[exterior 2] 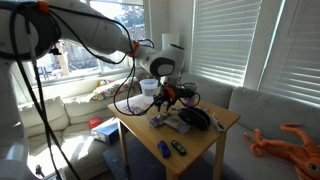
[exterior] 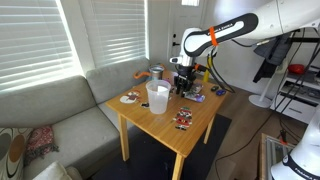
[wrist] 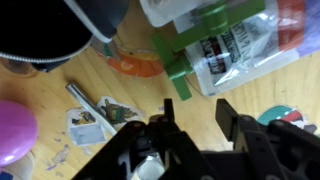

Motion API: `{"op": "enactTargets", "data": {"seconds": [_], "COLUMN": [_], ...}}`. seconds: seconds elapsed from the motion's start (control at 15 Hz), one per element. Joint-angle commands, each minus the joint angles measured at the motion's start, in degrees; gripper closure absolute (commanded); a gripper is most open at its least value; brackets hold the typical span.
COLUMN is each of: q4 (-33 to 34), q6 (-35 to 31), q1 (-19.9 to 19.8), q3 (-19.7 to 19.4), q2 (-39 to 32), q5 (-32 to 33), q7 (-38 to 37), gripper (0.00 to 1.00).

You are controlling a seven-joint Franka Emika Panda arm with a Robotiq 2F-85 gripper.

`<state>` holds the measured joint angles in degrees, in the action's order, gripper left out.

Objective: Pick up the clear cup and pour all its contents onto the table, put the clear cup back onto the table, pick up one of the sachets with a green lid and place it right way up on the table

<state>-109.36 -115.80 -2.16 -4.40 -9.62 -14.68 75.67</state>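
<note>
The clear cup (exterior: 157, 96) stands upright near the middle of the light-wood table (exterior: 200, 128); it also shows in an exterior view (exterior 2: 149, 88). My gripper (exterior: 182, 80) hangs low over the far part of the table, beyond the cup. In the wrist view my gripper (wrist: 198, 115) is open and empty over bare wood. A pouch with a green lid (wrist: 232, 45) lies flat just ahead of the fingers, its green cap (wrist: 178, 70) pointing toward them. Small picture cut-outs (exterior: 183, 120) lie near the table's front. I cannot see to the bottom of the cup.
A grey container (exterior: 157, 72) stands at the table's back. A black rounded object (wrist: 50, 25), an orange item (wrist: 135, 65), a purple item (wrist: 12, 130) and a small flat packet (wrist: 95, 118) lie near the gripper. A couch (exterior: 60, 120) flanks the table.
</note>
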Motion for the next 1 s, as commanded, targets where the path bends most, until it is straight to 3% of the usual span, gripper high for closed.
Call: {"op": "enactTargets", "data": {"seconds": [0.0,0.07,0.33,0.53,0.67,0.87,0.93], "q4": [3.51,3.82,4.38,4.21,3.88,3.44,3.34], "q6": [3.20,3.40,4.03,4.15,3.86,3.50,3.42], "q1": [-1.75,-1.88,-2.35,-2.51,-2.49,-2.35,-2.33], "q3": [1.38,1.39,1.32,1.40,1.58,1.90,2.00], "q2": [-1.62,-1.65,-1.62,-1.63,-1.62,-1.72,-1.78], "q5": [1.56,1.74,3.19,3.86,4.08,4.57,4.77], "q7": [1.76,2.16,4.42,6.44,7.71,9.06,9.42], "gripper": [0.29,0.28,0.04,0.13,0.25,0.53,0.56]}}
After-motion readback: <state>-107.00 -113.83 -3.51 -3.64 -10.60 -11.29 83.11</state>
